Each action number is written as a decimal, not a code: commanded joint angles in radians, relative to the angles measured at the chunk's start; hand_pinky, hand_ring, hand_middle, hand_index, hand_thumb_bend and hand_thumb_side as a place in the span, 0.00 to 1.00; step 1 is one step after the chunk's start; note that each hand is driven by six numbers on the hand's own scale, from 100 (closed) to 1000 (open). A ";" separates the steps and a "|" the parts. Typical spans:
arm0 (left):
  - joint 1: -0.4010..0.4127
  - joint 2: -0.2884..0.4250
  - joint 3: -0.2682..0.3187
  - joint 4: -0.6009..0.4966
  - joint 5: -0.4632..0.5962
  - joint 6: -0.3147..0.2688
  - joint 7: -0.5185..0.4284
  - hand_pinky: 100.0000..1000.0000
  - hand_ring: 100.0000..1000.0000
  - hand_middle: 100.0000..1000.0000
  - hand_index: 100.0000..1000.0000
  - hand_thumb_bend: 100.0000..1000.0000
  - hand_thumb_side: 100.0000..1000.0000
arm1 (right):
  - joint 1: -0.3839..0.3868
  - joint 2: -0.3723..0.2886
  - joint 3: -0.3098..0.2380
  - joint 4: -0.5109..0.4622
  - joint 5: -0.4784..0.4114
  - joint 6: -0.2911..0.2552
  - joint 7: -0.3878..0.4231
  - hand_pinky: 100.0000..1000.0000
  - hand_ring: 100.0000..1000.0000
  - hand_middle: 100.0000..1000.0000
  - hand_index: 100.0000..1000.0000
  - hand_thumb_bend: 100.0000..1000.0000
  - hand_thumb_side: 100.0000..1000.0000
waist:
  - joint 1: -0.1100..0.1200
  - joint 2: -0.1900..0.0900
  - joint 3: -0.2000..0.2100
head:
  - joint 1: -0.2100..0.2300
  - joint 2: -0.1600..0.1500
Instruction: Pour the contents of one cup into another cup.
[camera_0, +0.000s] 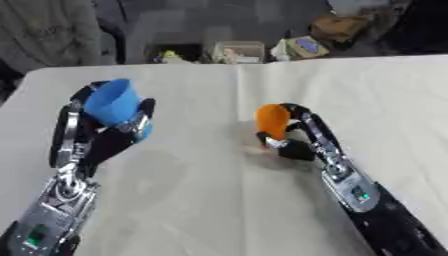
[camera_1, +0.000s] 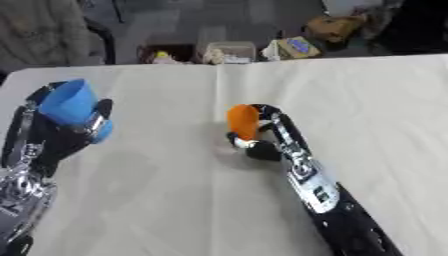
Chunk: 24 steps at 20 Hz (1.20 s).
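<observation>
A blue cup (camera_0: 115, 104) is held up off the table, roughly upright and tipped slightly, with my left hand (camera_0: 98, 134) curled round its lower part. An orange cup (camera_0: 272, 121) is held just above the middle of the white table (camera_0: 201, 200). My right hand (camera_0: 293, 140) wraps round the orange cup from the right, fingers over its far side and thumb at its base. The two cups are well apart, the blue one to the left. I cannot see inside either cup.
Beyond the table's far edge lie boxes and clutter (camera_0: 241, 51) on a dark floor. A grey-clad person (camera_0: 48, 30) sits at the far left corner. A fold line runs down the cloth near the centre.
</observation>
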 joint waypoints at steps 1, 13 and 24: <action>-0.014 0.004 0.001 -0.023 0.002 0.000 -0.003 0.04 0.32 0.20 0.58 0.30 0.00 | -0.024 0.008 -0.007 0.003 0.005 -0.002 -0.004 0.63 0.77 0.74 0.83 0.41 0.22 | 0.001 -0.011 0.005 | -0.004 -0.009; -0.018 0.001 -0.004 -0.022 0.001 0.003 -0.005 0.04 0.32 0.20 0.59 0.29 0.00 | -0.045 0.032 -0.006 0.039 0.010 -0.004 -0.005 0.56 0.71 0.68 0.79 0.37 0.23 | 0.005 -0.008 0.014 | -0.006 -0.013; -0.017 -0.002 -0.007 -0.019 0.003 0.004 -0.004 0.04 0.32 0.20 0.59 0.29 0.00 | -0.051 0.046 -0.005 0.037 0.003 -0.007 -0.048 0.43 0.57 0.43 0.65 0.24 0.17 | 0.008 -0.007 0.017 | -0.007 -0.015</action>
